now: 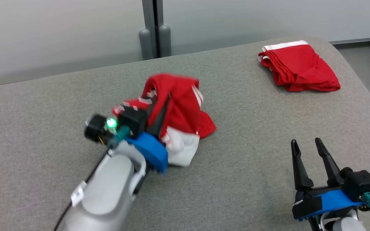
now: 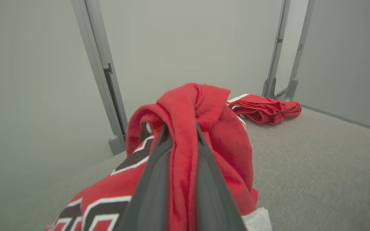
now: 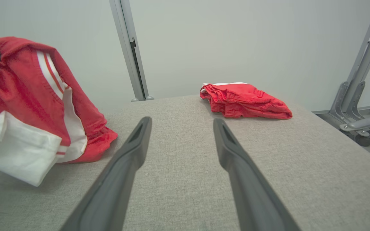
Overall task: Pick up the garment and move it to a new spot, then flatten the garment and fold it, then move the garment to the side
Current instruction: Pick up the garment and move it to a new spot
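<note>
The garment (image 1: 178, 112) is a crumpled red jersey with white trim and dark lettering, at the middle of the grey table. My left gripper (image 1: 163, 102) is shut on a fold of it and holds it bunched up off the surface, its lower part still resting on the table. In the left wrist view the red cloth (image 2: 185, 134) is pinched between the two dark fingers and drapes over their tips. My right gripper (image 1: 306, 144) stands open at the lower right, nothing between its fingers, apart from the garment (image 3: 27, 106) lying to its left.
A second red garment (image 1: 299, 67), folded with a white edge, lies at the table's far right corner. The grey padded table (image 1: 252, 134) ends at a pale wall behind. A caster and metal frame legs (image 3: 361, 128) stand beyond the right edge.
</note>
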Available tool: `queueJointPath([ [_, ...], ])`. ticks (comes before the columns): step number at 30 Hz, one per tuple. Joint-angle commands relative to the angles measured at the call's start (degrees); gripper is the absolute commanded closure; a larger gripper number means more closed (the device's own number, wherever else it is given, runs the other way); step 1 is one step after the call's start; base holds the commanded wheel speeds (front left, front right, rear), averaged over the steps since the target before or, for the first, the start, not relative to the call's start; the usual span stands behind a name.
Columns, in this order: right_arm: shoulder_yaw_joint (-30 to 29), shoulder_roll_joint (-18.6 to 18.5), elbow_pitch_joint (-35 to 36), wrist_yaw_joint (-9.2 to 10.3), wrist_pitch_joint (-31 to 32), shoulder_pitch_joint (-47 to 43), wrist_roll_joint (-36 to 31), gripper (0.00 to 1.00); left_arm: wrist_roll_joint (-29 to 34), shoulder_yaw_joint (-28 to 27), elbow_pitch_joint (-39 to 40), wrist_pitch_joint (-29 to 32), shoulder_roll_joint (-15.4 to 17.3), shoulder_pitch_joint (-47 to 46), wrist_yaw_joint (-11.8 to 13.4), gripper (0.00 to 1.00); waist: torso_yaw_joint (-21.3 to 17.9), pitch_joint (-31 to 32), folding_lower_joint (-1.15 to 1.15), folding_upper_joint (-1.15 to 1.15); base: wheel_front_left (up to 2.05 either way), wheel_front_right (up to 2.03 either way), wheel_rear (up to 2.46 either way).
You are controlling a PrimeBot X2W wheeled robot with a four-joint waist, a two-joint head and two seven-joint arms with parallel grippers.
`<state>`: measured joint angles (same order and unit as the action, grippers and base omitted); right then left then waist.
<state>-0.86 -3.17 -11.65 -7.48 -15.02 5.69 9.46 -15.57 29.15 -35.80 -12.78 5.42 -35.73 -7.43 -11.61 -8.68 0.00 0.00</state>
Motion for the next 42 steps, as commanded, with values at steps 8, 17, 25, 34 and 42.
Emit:
queueJointPath([
  [8,0.56,0.13,-1.09,-0.03,-0.21,0.39,0.12,0.0,-2.84,8.19,-8.16,-1.87,-2.05,7.04,-0.01,0.0,2.22,0.85,0.0,0.0,0.0,0.0,0.0],
  [17,0.72,0.17,-1.79,-0.03,-0.21,-2.16,-0.01,0.0,-2.85,4.37,-0.55,-2.44,-1.23,6.77,2.51,0.0,5.41,4.73,0.0,0.0,0.0,0.0,0.0],
  [25,0.05,0.2,-1.81,-0.03,-0.21,-3.81,0.15,0.0,-0.19,-5.96,10.69,-2.46,3.73,15.0,6.75,0.0,9.3,5.39,0.0,0.0,0.0,0.0,0.0],
  [34,-1.35,0.21,-2.9,-0.03,-0.22,-4.86,-0.07,0.0,2.09,-16.9,16.58,-2.47,6.77,24.8,9.51,0.0,14.96,6.72,0.0,0.0,0.0,0.0,0.0],
  [42,-1.87,0.23,-4.89,-0.03,-0.22,-5.83,-0.41,0.0,2.2,-21.83,15.83,-2.47,7.26,31.94,8.98,0.0,17.78,8.47,0.0,0.0,0.0,0.0,0.0],
])
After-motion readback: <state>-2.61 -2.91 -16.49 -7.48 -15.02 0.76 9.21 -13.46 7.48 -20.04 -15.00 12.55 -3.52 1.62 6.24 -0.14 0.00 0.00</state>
